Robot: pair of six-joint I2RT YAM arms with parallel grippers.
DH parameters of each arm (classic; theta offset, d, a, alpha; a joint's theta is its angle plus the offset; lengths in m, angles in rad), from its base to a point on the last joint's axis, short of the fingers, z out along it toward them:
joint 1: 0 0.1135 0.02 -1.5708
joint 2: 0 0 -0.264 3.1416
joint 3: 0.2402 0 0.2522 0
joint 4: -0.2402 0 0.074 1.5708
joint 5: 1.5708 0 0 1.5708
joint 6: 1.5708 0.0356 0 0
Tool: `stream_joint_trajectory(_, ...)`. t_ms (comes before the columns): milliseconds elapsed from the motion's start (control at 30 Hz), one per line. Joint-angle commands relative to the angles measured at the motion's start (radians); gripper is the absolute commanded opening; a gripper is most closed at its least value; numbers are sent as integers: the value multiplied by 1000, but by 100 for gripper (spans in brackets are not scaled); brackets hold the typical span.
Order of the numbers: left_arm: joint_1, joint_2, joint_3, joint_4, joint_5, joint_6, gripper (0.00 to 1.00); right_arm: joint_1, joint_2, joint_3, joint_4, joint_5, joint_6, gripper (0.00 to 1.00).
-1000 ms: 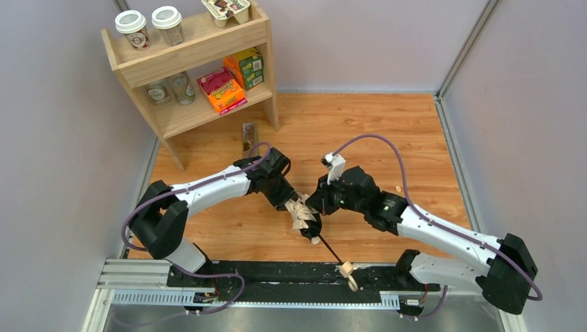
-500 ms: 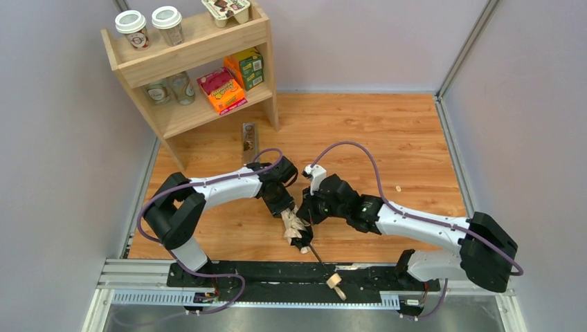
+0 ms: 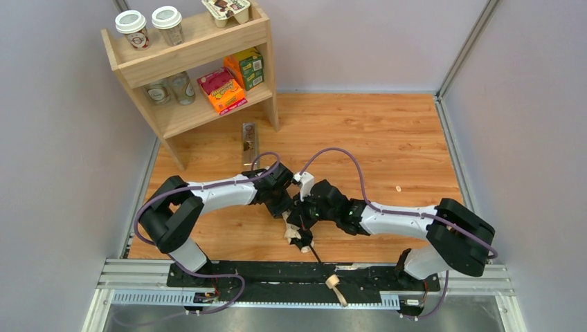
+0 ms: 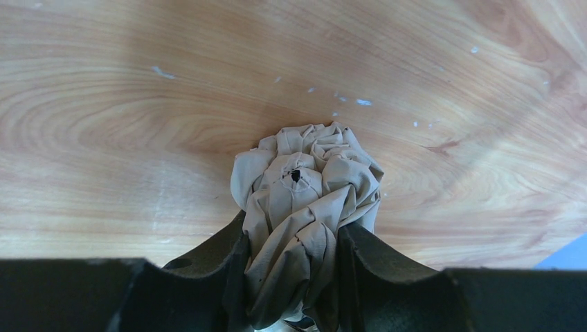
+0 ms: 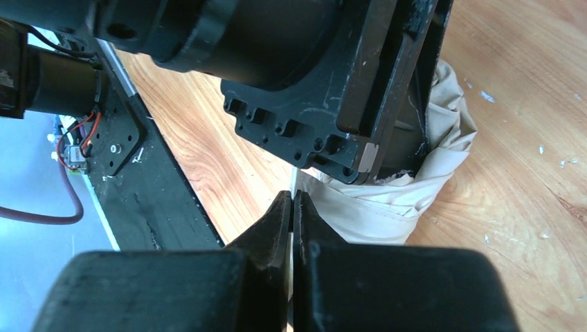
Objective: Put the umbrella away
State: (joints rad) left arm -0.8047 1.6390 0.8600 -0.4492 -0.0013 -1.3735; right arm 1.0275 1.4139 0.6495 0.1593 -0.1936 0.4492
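Observation:
The umbrella lies at the near middle of the wooden floor; its bunched beige canopy [image 3: 293, 234] is between both grippers. Its thin black shaft [image 3: 320, 259] runs toward the near rail and ends in the wooden knob handle [image 3: 333, 281] with its strap. My left gripper [image 3: 286, 211] is shut on the canopy's top; the twisted fabric [image 4: 304, 200] fills the gap between its fingers [image 4: 294, 277]. My right gripper [image 3: 302, 223] sits against the canopy's lower side. Its jaws [image 5: 293, 200] are pressed together on a thin pale edge of the fabric [image 5: 387, 200].
A wooden shelf [image 3: 194, 69] with cups, jars and snack boxes stands at the far left. A small wrapped bar [image 3: 248, 137] lies on the floor before it. A black rail [image 3: 263, 273] runs along the near edge. The left arm's wrist [image 5: 297, 69] hangs close above the right fingers.
Both grippers moved down and toward the near edge with the umbrella. The canopy and the handle shifted left. The two wrists are now closer together.

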Motion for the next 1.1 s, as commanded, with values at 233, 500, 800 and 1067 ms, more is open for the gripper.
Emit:
stream_joint_trajectory(233,-76,203,-88,150,-172,-52,0,45,77,41,77,14,-10,0)
stream_joint_trajectory(500,-79,216,-110,155,-190,-53,0,52,76,42,-58,74,-26,0)
stream_joint_trajectory(800,-79,208,-82,99,-184,-68,0,82,165,67,-266,311,-49,0)
stream_joint_trajectory(1067,-77,211,-70,75,-174,-81,0,134,111,67,-385,459,-40,17)
